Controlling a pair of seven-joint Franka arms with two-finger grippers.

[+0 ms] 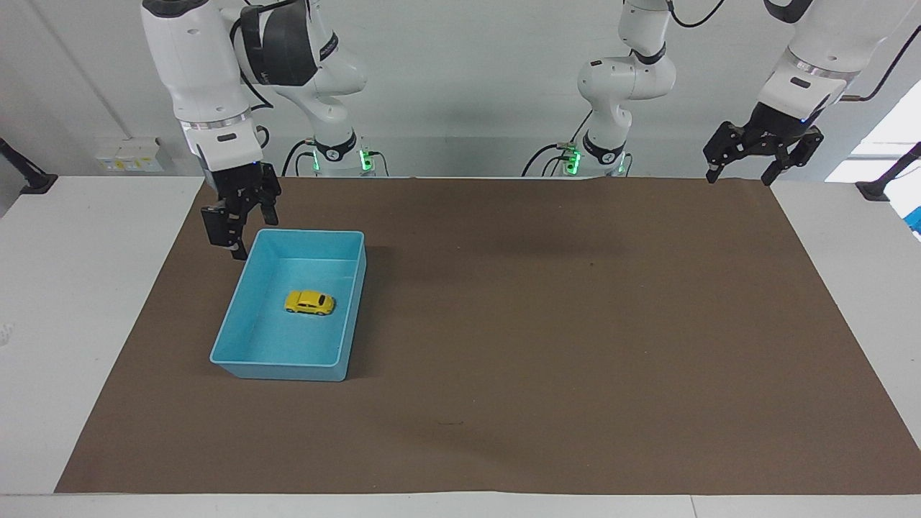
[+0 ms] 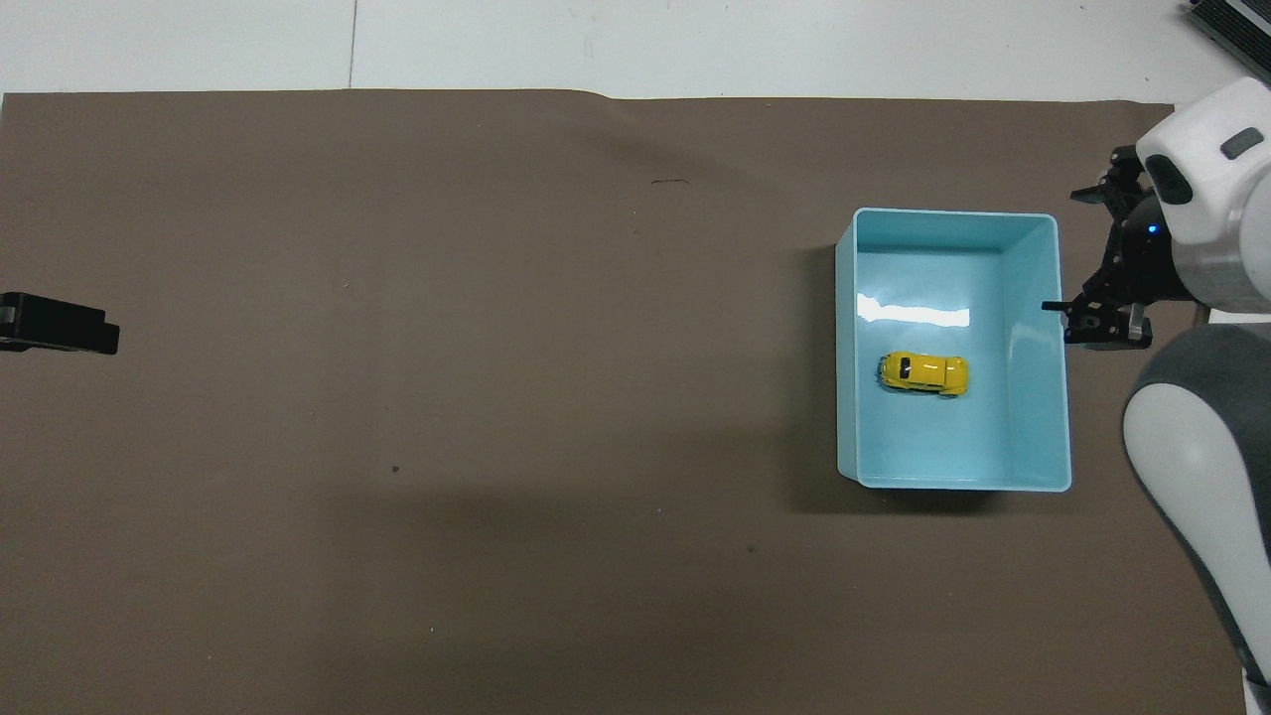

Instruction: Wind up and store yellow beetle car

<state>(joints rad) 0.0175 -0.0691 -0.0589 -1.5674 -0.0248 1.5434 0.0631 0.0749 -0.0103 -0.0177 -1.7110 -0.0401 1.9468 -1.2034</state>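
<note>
While the yellow beetle car (image 1: pixel 309 303) sits on its wheels in the middle of the blue bin (image 1: pixel 232 319), both claws are released and holding nothing. That bin sits on the brown mat (image 1: pixel 547 345) at the right arm's end of the bench. The right gripper (image 1: pixel 241 223) hangs by the bin's outer side; the left gripper (image 1: pixel 741 171) waits over the middle of the mat's edge at the left arm's end.
</note>
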